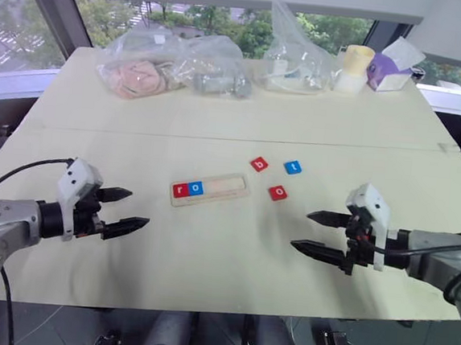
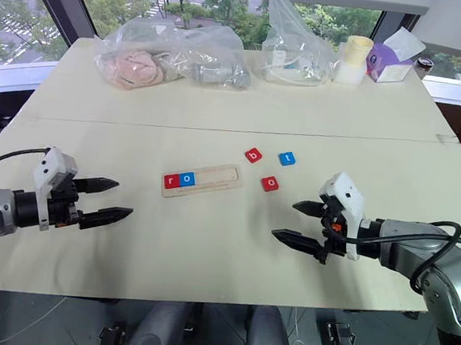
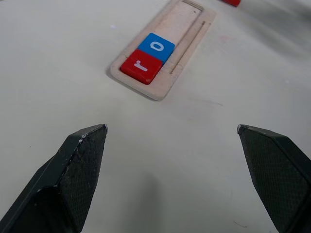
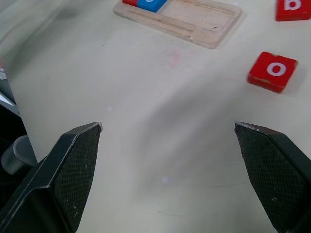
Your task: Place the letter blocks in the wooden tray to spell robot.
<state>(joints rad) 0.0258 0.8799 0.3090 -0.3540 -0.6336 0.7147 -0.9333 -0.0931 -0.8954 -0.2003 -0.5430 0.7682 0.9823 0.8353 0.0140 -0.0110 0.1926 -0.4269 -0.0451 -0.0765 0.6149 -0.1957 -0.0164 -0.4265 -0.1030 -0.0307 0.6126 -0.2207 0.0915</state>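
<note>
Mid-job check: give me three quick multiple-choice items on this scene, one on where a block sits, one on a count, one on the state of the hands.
1. Where is the blue t block?
A. in the wooden tray
B. on the table beside the red b block
C. in the right hand

2. How many blocks lie in the tray?
A. two
B. three
C. five

3. The hands are:
A. both open, empty
B. left hand shut
C. both holding blocks

Key: B, it lies outside the tray; A, the red r block and blue o block; A, fingers apart.

The left gripper (image 1: 125, 212) sits at the lower left of the frame, jaws spread wide and empty. The right gripper (image 1: 314, 232) mirrors it at the lower right, equally wide and empty, both pointing inward.
</note>
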